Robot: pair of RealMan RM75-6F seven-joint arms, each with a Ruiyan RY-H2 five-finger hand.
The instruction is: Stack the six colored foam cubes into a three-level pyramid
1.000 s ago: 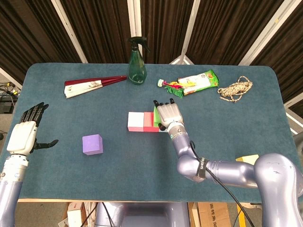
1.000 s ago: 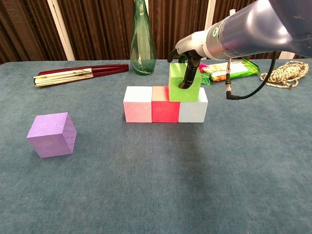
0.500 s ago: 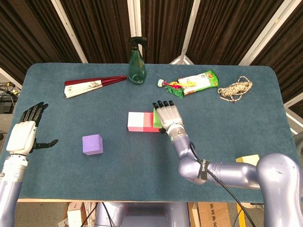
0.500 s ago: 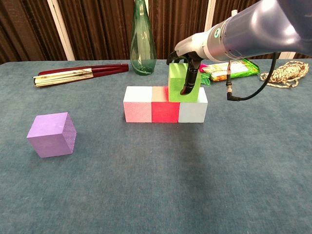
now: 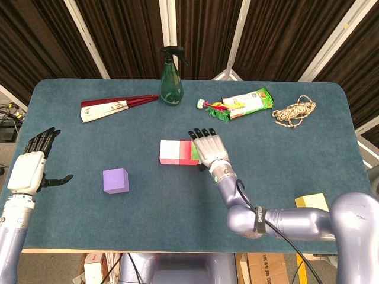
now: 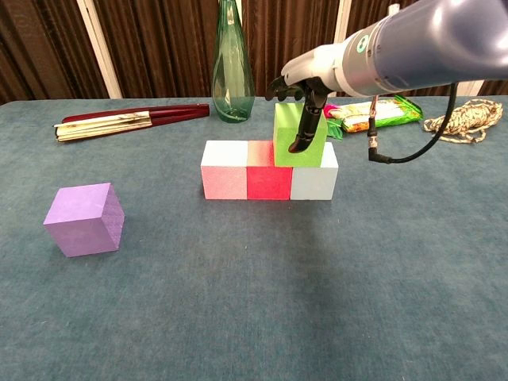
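Note:
A pink cube (image 6: pixel 225 171), a red cube (image 6: pixel 268 173) and a light blue cube (image 6: pixel 313 178) form a row mid-table. The green cube (image 6: pixel 298 145) rests on top, straddling the red and light blue ones. My right hand (image 6: pixel 305 95) is over it, thumb down its front face and fingers across the top and back; in the head view my right hand (image 5: pixel 208 148) hides most of the green cube (image 5: pixel 194 152). The purple cube (image 5: pixel 115 180) sits alone at front left. A yellow cube (image 5: pixel 312 202) lies near the front right edge. My left hand (image 5: pixel 32 165) hovers open at the left edge.
A green spray bottle (image 5: pixel 172 77) stands behind the row. A folded fan (image 5: pixel 112 106) lies at back left. A snack packet (image 5: pixel 246 102) and a coil of rope (image 5: pixel 295 110) lie at back right.
The green cube has shifted slightly left on the row. My right hand has risen a little above it, thumb still on the front face. The left hand is unmoved.

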